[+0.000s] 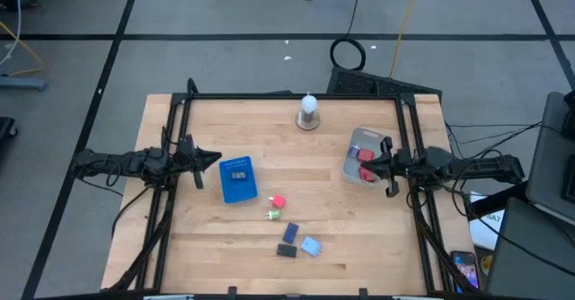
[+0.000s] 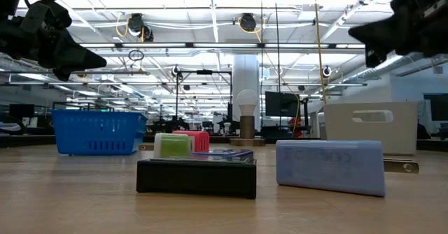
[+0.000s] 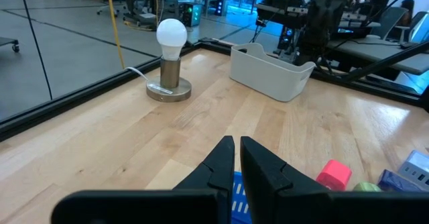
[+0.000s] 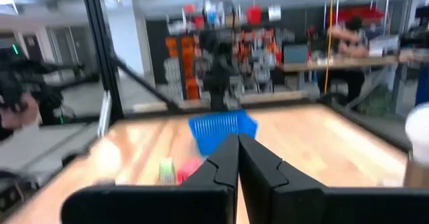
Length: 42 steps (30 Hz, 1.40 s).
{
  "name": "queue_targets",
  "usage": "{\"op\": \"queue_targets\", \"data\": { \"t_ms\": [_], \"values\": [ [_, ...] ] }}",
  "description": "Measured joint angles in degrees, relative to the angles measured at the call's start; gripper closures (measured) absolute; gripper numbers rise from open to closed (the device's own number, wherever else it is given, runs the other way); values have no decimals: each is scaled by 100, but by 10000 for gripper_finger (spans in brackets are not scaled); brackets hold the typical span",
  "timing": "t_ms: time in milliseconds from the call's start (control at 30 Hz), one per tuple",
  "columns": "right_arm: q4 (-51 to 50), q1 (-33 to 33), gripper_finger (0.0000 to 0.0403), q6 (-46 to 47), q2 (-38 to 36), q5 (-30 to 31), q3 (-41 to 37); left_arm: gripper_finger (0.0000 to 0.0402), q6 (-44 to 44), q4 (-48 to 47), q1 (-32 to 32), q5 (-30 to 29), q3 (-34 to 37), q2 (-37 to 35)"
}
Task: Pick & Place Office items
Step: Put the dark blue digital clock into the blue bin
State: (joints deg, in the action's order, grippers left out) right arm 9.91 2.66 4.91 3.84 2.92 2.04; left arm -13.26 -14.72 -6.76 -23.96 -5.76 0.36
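Note:
Several small office items lie on the wooden table near its front middle: a pink block [image 1: 278, 202], a green piece [image 1: 273, 215], a dark blue piece [image 1: 290, 233], a black block [image 1: 287, 251] and a light blue block [image 1: 311, 246]. The low view shows the black block [image 2: 196, 176] and the light blue block [image 2: 330, 165] closest. Red pieces [image 1: 365, 154] lie inside a white bin [image 1: 355, 172]. My left gripper [image 1: 216, 159] hangs shut at the table's left, above the blue basket's far end. My right gripper [image 1: 373, 165] hangs shut over the white bin. Both hold nothing.
A blue basket [image 1: 238, 180] stands left of the middle. A white bulb on a round base [image 1: 308, 113] stands near the far edge. Black frame rails [image 1: 287, 95] run along the table's far, left and right sides. Bare wood lies between basket and bin.

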Motion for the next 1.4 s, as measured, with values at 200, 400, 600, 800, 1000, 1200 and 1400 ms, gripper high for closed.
{"op": "queue_targets", "data": {
  "t_ms": [200, 400, 600, 800, 1000, 1200, 1400],
  "values": [
    [-584, 0, 402, 42, 2, 171, -6, 376, -3, 0, 0, 10, 0, 0],
    [-476, 0, 402, 84, 2, 170, -12, 376, -599, 130, 0, -16, 0, 158],
    [-367, 0, 402, 85, 2, 183, -13, 376, -717, 886, -156, 47, -91, 1454],
    [-369, 0, 402, 118, 2, 477, -13, 376, -748, 1554, -485, 165, -1051, 3737],
    [-385, 0, 402, 297, 2, 456, -17, 376, -526, 1368, -674, 830, -2544, 5948],
    [-416, 0, 402, 299, 2, 446, -17, 375, -60, 1203, -763, 1735, -4052, 7882],
    [-454, 0, 402, 343, 4, 433, -17, 375, 621, 754, -983, 2729, -5149, 9285]
  ]
}}
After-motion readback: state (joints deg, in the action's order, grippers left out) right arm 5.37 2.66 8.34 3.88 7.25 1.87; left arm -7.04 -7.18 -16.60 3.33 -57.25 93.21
